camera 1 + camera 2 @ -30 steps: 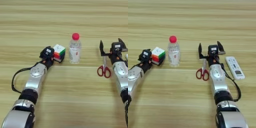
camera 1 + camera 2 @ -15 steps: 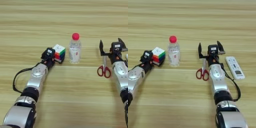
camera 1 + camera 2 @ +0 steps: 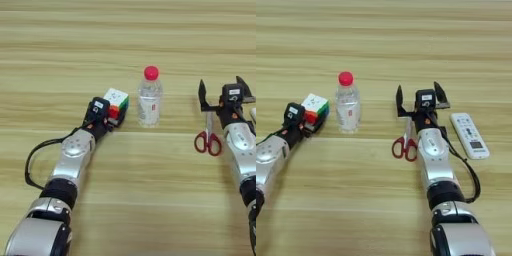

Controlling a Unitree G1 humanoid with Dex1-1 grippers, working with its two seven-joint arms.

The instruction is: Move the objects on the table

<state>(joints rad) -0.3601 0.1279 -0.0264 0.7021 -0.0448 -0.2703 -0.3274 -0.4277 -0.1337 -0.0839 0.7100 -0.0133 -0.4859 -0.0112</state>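
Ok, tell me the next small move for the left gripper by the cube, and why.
Probably close the left gripper on the puzzle cube and lift it slightly. The gripper is already at the cube's near side, and the bottle stands close on its right, so pushing sideways could tip it. The right gripper sits open over the scissors.

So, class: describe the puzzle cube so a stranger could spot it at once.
On the wooden table, find the clear bottle with the red cap near the middle. Just to its left, at the left gripper, sits the puzzle cube, the only blocky, many-coloured thing there.
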